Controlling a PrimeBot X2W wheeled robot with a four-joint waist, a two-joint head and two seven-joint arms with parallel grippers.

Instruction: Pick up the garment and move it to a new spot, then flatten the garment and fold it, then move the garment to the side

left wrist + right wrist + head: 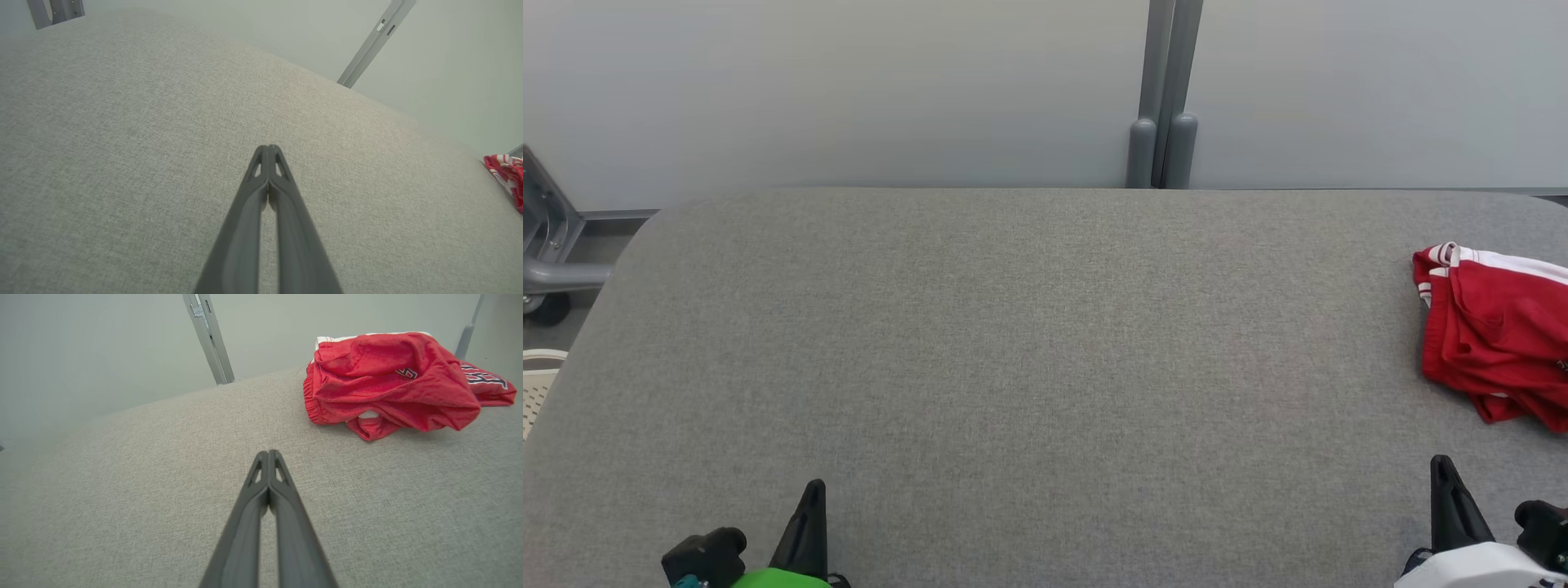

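**A:** Where does the garment (pixel 1494 327) sit on the table (pixel 1013 343)?

**B:** Hard by the table's right edge, about midway between its near and far sides. It's a red bunch with white trim, rumpled rather than squared off.

**A:** And the fingers?

**B:** Both pairs are pressed together tip to tip, holding nothing. The left gripper (pixel 813 494) and the right gripper (pixel 1443 474) both stand at the table's near edge, one toward its left end and one toward its right.

**A:** Which arm is closer?

**B:** The right one, plainly. The garment lies beyond its tips toward the table's far side and a little further right, with bare table between. From the left gripper it is well apart, across most of the table.

**A:** How does it run?

**B:** In the right wrist view it is broader across than deep. The gathered waistband (pixel 312 392) is at the end turned toward the table's middle.

**A:** What stage is this?

**B:** I can't settle it. A bunch at the side fits one waiting to be lifted, and it also fits a loose fold already set aside. I judge any reach for it would suit the right arm, and the fingers would have to part first.
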